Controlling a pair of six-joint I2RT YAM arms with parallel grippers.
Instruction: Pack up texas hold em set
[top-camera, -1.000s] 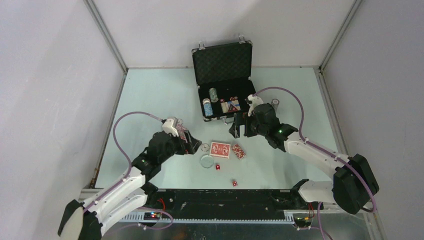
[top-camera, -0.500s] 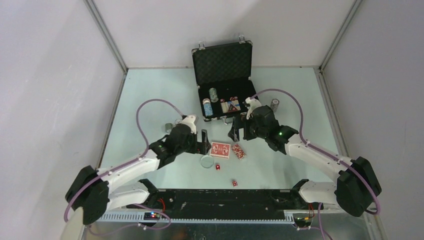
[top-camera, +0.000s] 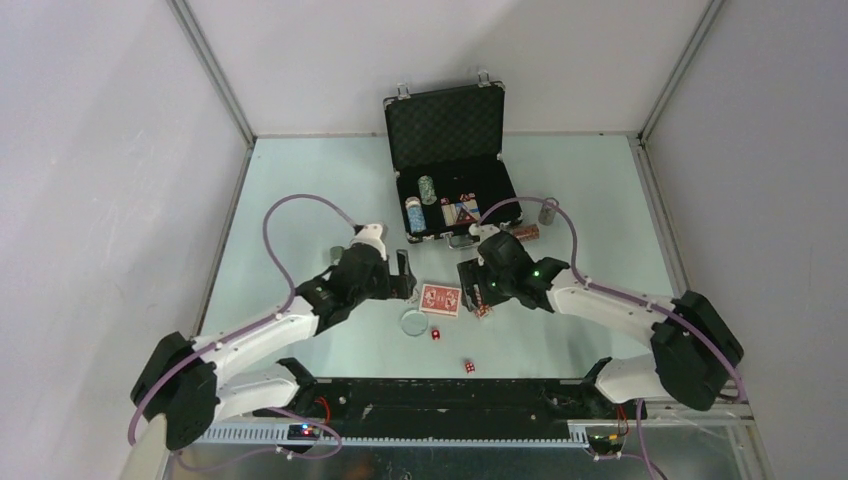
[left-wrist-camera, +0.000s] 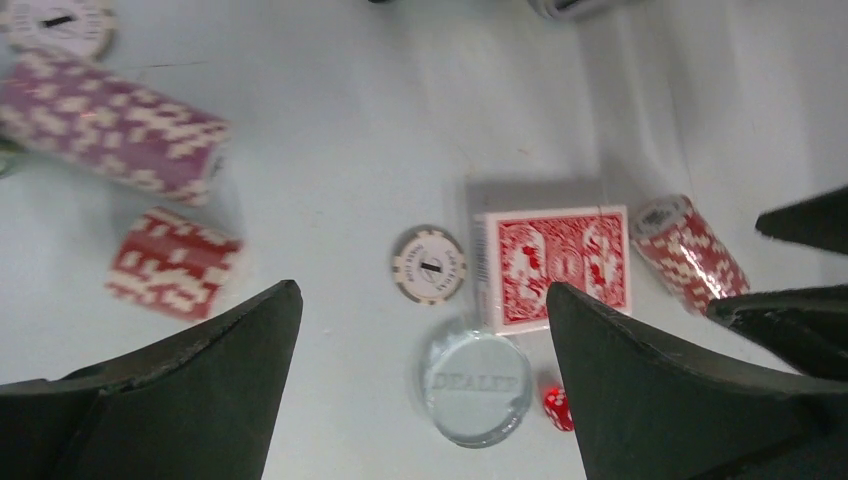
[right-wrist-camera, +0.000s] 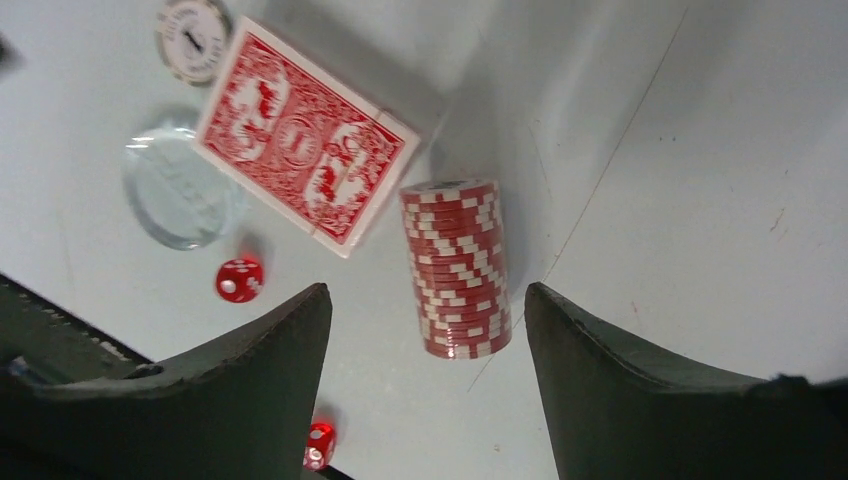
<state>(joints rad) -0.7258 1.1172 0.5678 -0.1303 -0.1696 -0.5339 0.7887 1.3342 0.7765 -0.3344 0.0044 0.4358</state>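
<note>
On the pale green table (top-camera: 300, 200), with the open case (top-camera: 445, 130) at twelve o'clock, the lying red stack (right-wrist-camera: 457, 268) at three o'clock of the cards (right-wrist-camera: 305, 137) is straddled untouched by the spread right gripper (right-wrist-camera: 425, 292), best centred before squeezing; the left gripper (left-wrist-camera: 420, 288) is held spread.

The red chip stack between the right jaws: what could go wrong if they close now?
The red chip stack lies on its side, so a squeeze might let it roll or its chips spill apart. The card deck lies close beside it, and a red die sits near the right jaws; either might get pushed.
</note>
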